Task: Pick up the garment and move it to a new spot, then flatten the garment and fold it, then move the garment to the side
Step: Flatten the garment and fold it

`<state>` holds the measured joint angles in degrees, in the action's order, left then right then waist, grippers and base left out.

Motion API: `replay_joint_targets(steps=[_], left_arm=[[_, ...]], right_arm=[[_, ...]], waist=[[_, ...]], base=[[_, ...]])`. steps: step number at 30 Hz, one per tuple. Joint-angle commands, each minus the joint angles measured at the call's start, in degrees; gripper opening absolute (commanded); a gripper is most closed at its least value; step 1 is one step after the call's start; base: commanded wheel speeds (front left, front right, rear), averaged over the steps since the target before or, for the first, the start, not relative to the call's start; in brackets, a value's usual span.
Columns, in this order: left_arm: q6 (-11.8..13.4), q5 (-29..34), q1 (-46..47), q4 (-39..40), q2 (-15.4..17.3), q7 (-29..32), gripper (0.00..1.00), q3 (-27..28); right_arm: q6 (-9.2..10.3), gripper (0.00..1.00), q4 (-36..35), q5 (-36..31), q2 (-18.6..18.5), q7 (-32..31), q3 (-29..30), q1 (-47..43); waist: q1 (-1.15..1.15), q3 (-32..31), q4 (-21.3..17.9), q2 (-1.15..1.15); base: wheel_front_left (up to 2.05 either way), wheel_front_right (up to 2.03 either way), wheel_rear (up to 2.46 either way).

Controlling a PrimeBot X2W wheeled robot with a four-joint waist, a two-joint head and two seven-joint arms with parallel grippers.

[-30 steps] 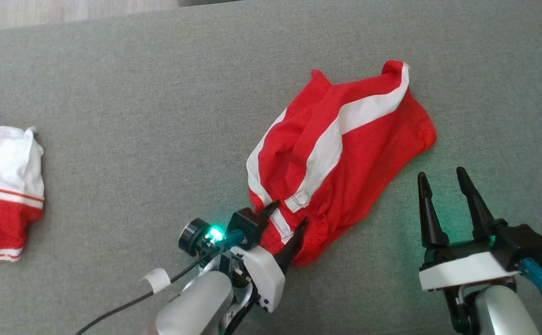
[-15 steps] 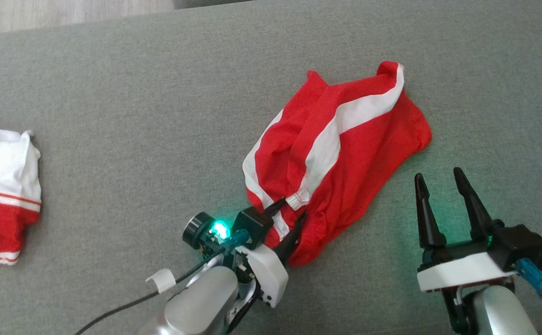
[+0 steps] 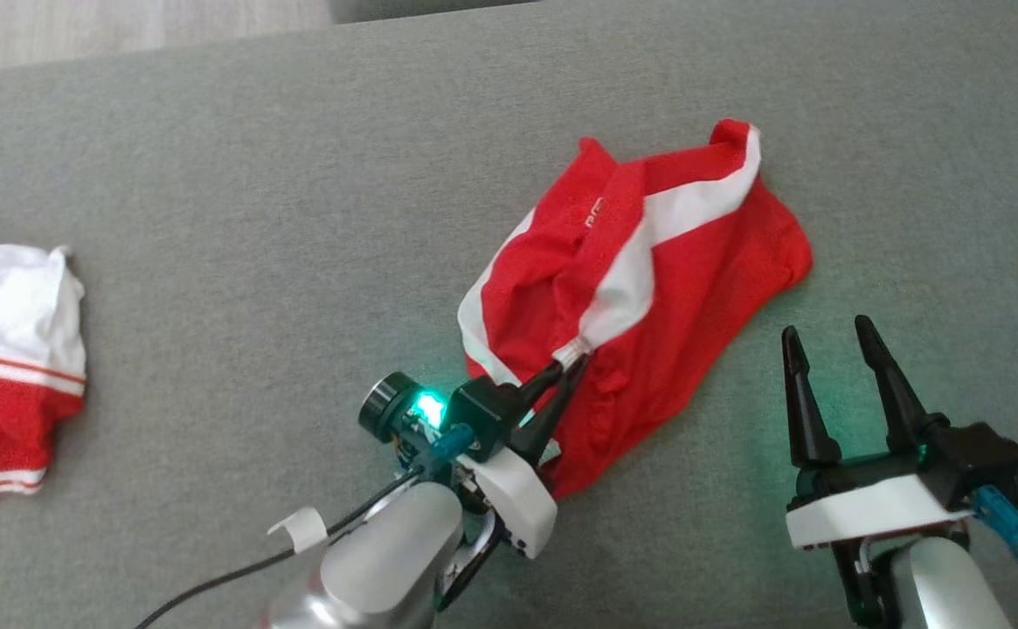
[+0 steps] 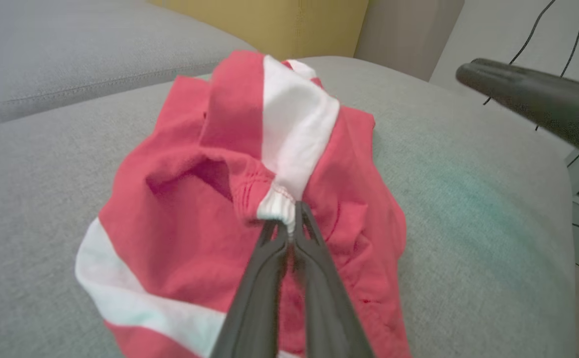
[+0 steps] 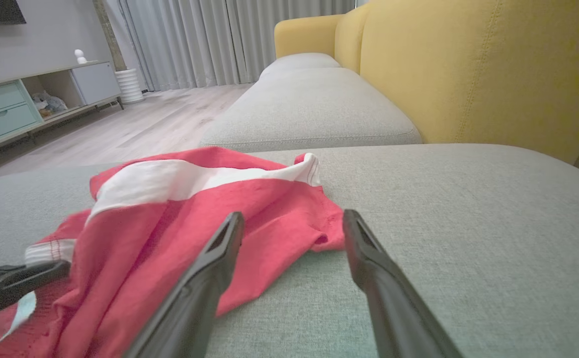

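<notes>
**Left pincer clamped on the hem, lift to follow**

The left gripper (image 4: 294, 219) is closed tight on a white ribbed hem (image 4: 274, 206) of the garment (image 3: 692, 262), its two dark fingers meeting with the cloth puckered between them. Whether they hold one layer or several is hard to tell from the bunched folds. The red and white garment lies crumpled on the grey cushion (image 3: 255, 218), right of the cushion's middle, with most of its cloth resting on the surface and one white stripe running toward the cushion's far edge. The right gripper (image 3: 826, 328) hovers over the cushion's near right part, jaws spread wide and empty, just beside the garment's near edge but apart from it. A second red and white piece of clothing (image 3: 2, 367) sits at the cushion's left end, well apart.

The step in hand appears to be the first one: picking the garment up. The next move calls for a steady rise, so the cloth comes clear of the cushion without slipping from the pinch, then a carry to a bare part of the cushion.
</notes>
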<state>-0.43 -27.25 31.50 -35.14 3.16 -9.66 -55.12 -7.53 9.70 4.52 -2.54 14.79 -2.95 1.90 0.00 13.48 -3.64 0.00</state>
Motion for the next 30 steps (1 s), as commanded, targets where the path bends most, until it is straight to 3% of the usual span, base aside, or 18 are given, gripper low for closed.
replay_joint_targets(steps=[1, 3, 7, 13, 18, 21, 24, 30], left_arm=[[0.4, 0.0, 2.2, 2.6, 0.2, -0.7, 0.0, 1.3], [0.6, 0.1, 2.0, 3.6, 0.8, -0.7, 0.0, 1.4], [1.4, -0.3, 0.4, 9.8, 5.1, 0.3, 0.0, 2.2], [3.5, 0.2, -2.6, 23.7, 15.9, 6.3, 0.0, 3.4], [4.6, 0.2, -3.6, 33.3, 23.8, 11.1, 0.0, 5.0], [4.3, -0.2, -3.5, 36.5, 26.6, 13.2, 0.0, 5.5], [4.0, -0.3, -3.0, 38.5, 28.0, 14.3, 0.0, 5.7], [3.8, -0.5, -1.9, 40.5, 28.4, 14.8, 0.0, 6.0]], right_arm=[[0.04, 1.0, -1.8, -0.3, -0.3, 0.2, -1.0, 0.5], [0.04, 1.0, -1.8, -0.2, -0.3, 0.2, -0.9, 0.4], [0.04, 1.0, -2.1, -0.2, -0.3, 0.2, -0.5, 0.2], [0.04, 1.0, -2.1, 0.8, -0.3, 0.2, 0.4, 0.8], [0.04, 1.0, 1.6, 5.5, -1.1, 0.2, -0.5, 4.0], [0.04, 1.0, 6.5, 10.7, -5.4, 0.2, -4.7, 8.5], [0.04, 1.0, 12.0, 15.5, -13.0, 0.0, -10.4, 14.8], [0.04, 1.0, 18.2, 27.3, -25.2, -9.4, -23.8, 27.3]], waist=[[0.0, -0.2, 0.9, 0.0], [0.0, -0.3, 1.5, 0.0], [0.0, -0.7, 4.0, 0.0], [0.0, -0.7, 8.6, 0.0], [0.0, 0.2, 11.3, 0.0], [0.0, 1.0, 12.3, 0.0], [0.0, 1.8, 13.2, 0.0], [0.0, 3.9, 14.9, 0.0]], base=[[0.0, 0.0, 0.0], [0.0, 0.0, 0.0], [0.0, 0.0, 0.0], [0.0, 0.0, 0.0], [0.0, 0.0, 0.0], [0.0, 0.0, 0.0], [0.0, 0.0, 0.0], [0.0, 0.0, 0.0]])
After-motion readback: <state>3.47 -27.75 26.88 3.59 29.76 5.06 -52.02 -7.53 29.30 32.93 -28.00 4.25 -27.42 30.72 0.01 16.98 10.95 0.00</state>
